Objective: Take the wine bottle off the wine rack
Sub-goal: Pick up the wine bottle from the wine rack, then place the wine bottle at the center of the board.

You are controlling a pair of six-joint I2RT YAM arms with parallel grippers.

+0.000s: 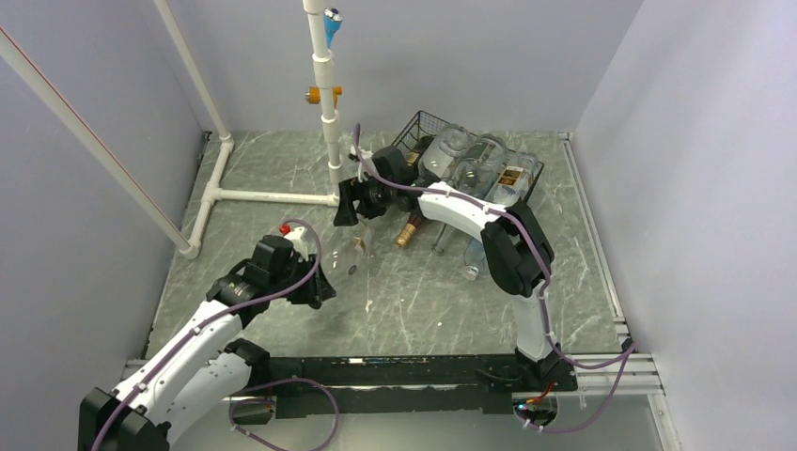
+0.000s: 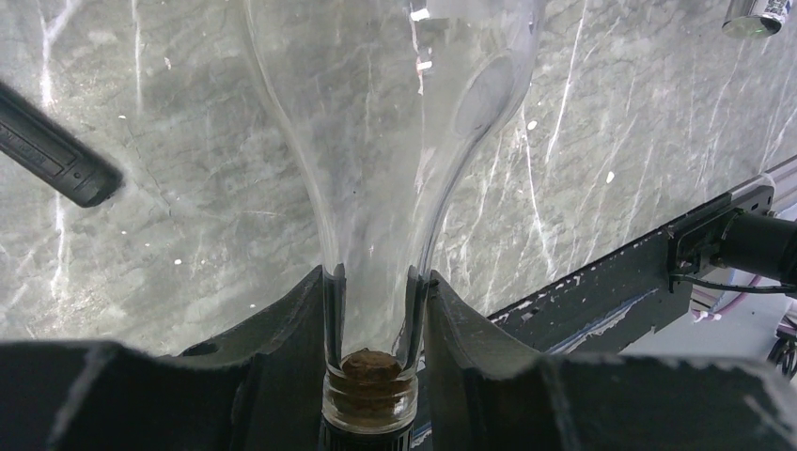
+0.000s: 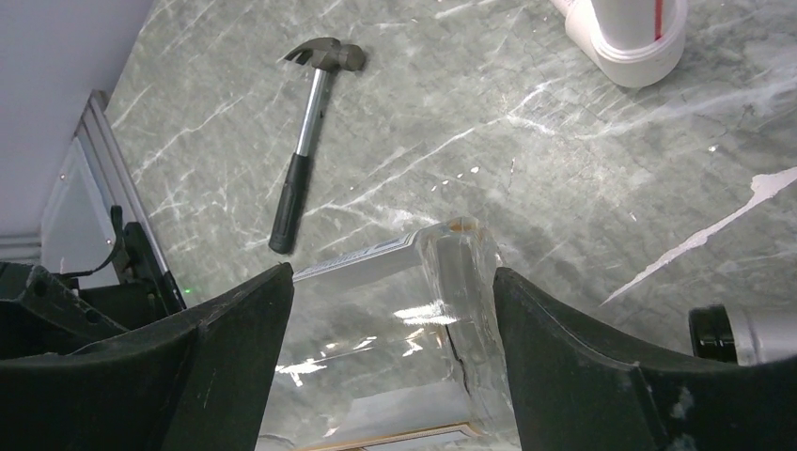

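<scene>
A clear glass wine bottle (image 1: 346,256) with a cork is held low over the marble floor, away from the rack. My left gripper (image 1: 318,278) is shut on its neck; in the left wrist view both fingers (image 2: 291,319) press the neck just above the cork, and the wine bottle (image 2: 395,141) widens away from them. My right gripper (image 1: 362,218) stands open around the base of the wine bottle (image 3: 442,282), with its jaws wide on either side and a thin gap on the right. The black wire wine rack (image 1: 418,127) stands at the back right.
Several more bottles (image 1: 479,164) lie on and in front of the rack, one with a gold cap (image 1: 409,230). A white pipe frame (image 1: 273,195) runs along the back left, with its foot (image 3: 630,38) close by. A hammer (image 3: 305,141) lies on the floor.
</scene>
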